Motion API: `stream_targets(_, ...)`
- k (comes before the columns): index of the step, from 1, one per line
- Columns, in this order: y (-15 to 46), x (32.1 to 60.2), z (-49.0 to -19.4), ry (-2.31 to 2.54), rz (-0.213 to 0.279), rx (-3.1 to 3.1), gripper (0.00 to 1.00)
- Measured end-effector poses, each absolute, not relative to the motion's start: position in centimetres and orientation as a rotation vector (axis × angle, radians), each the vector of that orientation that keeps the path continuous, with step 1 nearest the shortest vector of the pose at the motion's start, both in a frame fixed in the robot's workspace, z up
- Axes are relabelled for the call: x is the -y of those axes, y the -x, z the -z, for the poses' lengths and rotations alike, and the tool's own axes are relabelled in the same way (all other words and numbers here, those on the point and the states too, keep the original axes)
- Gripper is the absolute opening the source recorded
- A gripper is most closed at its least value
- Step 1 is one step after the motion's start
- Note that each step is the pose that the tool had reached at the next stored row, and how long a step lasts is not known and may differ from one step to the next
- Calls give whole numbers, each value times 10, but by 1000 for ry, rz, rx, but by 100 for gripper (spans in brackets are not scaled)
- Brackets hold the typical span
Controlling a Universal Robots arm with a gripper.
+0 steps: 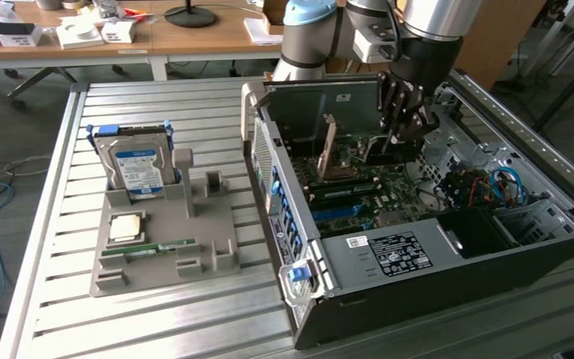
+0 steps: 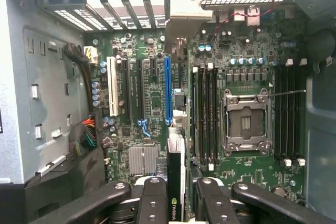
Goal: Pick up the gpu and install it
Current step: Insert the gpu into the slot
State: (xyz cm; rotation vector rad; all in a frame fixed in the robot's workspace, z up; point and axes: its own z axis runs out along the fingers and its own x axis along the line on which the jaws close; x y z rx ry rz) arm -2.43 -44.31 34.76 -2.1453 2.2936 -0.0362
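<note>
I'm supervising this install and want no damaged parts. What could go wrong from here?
1. The end effector holds the gpu edge-on above the board. In the wrist view the card seems to sit beside the blue slot, toward the memory slots. Pushed down like that, its edge could strike the board.
2. The grip seems to be at one end of a thin card, so it might tilt and seat unevenly.

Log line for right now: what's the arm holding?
gripper: shut on gpu | place: inside open computer case, over motherboard | gpu edge near blue slot | seated: cannot tell
</note>
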Motion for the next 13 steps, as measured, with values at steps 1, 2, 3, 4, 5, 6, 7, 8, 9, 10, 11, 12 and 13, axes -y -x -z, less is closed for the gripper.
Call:
stream_targets(1,24,443,-348,2145,36,-2294,26)
stream_targets(2,25,443,-347,2145,36,-2294,26)
stream_targets(3,25,443,-346,2145,36,-2294,26)
stream_targets(4,25,444,-345,2145,36,-2294,26)
stream_targets(5,25,444,-344,2145,37,-2294,26)
stream_targets(6,25,445,-343,2145,37,-2294,26)
stream_targets(7,25,445,-343,2145,37,-2294,26)
stream_targets(8,25,446,-342,2145,37,-2293,26)
stream_targets(9,25,446,-341,2145,37,-2293,26)
stream_targets(10,25,447,-341,2145,37,-2293,26)
stream_targets(11,25,447,-340,2145,37,-2293,26)
stream_targets(12,25,447,-340,2145,37,-2293,26)
stream_targets(13,25,448,-339,2145,37,-2293,26)
